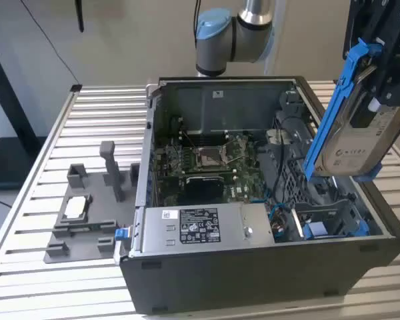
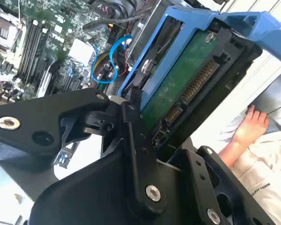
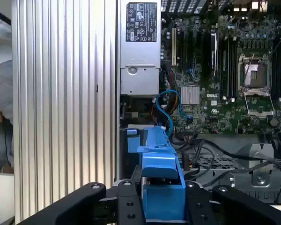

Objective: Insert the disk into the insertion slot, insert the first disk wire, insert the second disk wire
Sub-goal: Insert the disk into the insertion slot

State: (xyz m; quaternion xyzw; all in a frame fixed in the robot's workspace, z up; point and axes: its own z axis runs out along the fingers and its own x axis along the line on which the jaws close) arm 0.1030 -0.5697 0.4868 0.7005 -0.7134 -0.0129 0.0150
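The end effector (image 1: 385,79) is clamped on the disk (image 1: 357,137), its black fingers (image 3: 124,199) pressing the bright blue frame from both sides. It holds the disk on edge and tilted, in the air above the end of the open computer case (image 1: 253,267) at the exterior view's right. The insertion slot (image 1: 330,223) lies below it, in the case corner nearest the counter's front edge, a grey bay with blue end tabs, and nothing sits in it yet. The step in hand looks like bringing the disk over that bay. To do it well, the frame's long sides would need to be parallel with the bay walls and the disk level before any descent, since a tilted frame is likely to jam on the rim. Blue cables (image 3: 166,105) loop just beside the slot, between it and the silver power-supply box (image 1: 200,227), and could snag. The slatted counter (image 1: 47,173) also carries a grey fixture (image 1: 87,220) left of the case in the exterior view.
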